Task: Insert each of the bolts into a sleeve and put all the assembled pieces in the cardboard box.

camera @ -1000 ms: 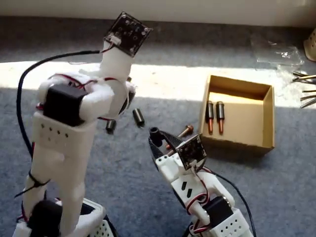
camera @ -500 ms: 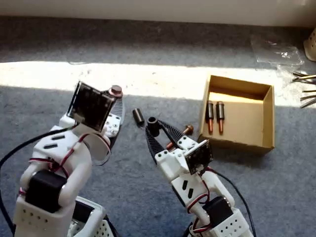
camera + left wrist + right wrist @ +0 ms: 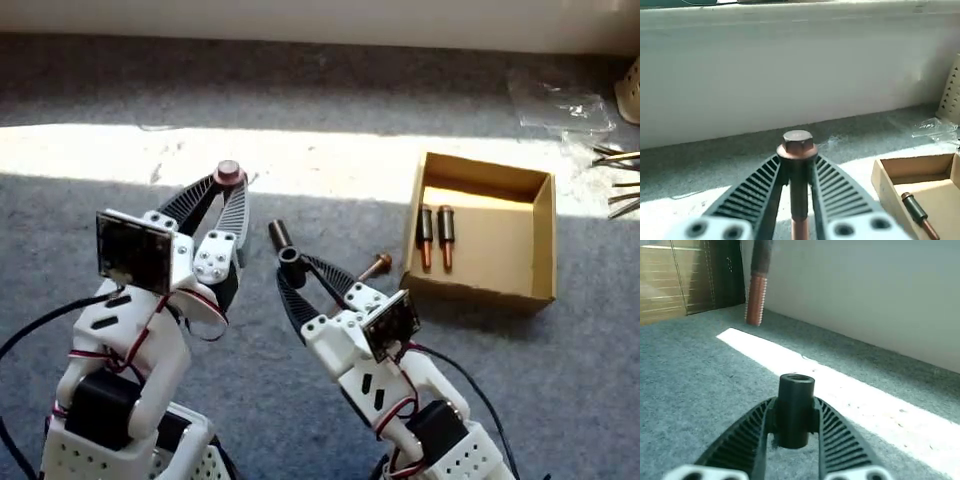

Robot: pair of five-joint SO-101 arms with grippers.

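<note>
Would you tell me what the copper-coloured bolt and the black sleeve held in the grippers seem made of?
The copper-coloured hex-head bolt looks like metal with dull coppery plating: soft sheen, crisp threads. The black cylindrical sleeve is smooth and matte; blackened metal or plastic, unclear.

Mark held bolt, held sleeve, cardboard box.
held bolt (image 3: 797,142), left wrist view, hex head.
held sleeve (image 3: 796,407), right wrist view, side wall.
cardboard box (image 3: 495,248), high view, bare floor.

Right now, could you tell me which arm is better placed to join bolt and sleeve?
Left, probably: the left gripper grips the bolt, threaded end free and apart from the sleeve, which the right gripper holds with its mouth clear.
</note>
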